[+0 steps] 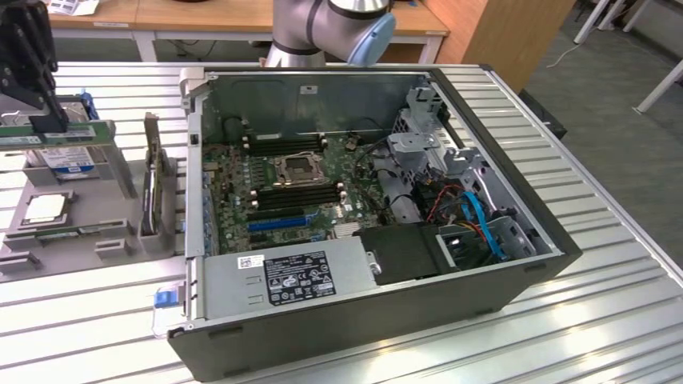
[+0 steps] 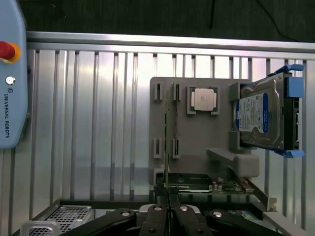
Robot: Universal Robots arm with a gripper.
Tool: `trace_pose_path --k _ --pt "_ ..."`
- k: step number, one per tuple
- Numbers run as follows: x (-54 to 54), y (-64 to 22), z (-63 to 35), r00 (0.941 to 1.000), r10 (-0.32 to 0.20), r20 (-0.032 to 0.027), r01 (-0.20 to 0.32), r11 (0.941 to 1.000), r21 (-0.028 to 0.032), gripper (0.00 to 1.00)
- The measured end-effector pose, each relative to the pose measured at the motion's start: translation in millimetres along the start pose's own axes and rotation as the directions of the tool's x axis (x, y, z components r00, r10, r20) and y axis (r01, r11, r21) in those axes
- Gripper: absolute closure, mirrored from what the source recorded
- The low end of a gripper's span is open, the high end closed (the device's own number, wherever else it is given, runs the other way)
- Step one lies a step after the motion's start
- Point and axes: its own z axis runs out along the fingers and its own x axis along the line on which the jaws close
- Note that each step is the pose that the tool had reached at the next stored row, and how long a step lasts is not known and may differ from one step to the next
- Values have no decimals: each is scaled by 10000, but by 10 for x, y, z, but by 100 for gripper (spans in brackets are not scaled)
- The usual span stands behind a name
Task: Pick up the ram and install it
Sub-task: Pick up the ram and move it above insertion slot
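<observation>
While the gripper [image 1: 45, 122] hangs above the grey holder [image 1: 98, 200], its two fingers are pressed together on the ram [image 1: 83, 132], pinching the thin green stick by its edge. Seen from the exterior view, the ram lies level over the holder's far part, in front of the hard drive [image 1: 66, 158] that stands in the holder. In the wrist view the ram [image 2: 167, 157] shows edge-on as a narrow line running from the fingertips across the holder [image 2: 197, 142]. A processor chip [image 1: 43, 206] lies flat in the holder's middle, and an expansion card [image 1: 155, 188] stands upright on the holder's side nearest the open computer case [image 1: 513, 276].
</observation>
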Motion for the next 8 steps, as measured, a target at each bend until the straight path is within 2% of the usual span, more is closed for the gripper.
trace_pose_path --k 8 --pt "0 -119 -3 10000 0 1 0 10000 0 88"
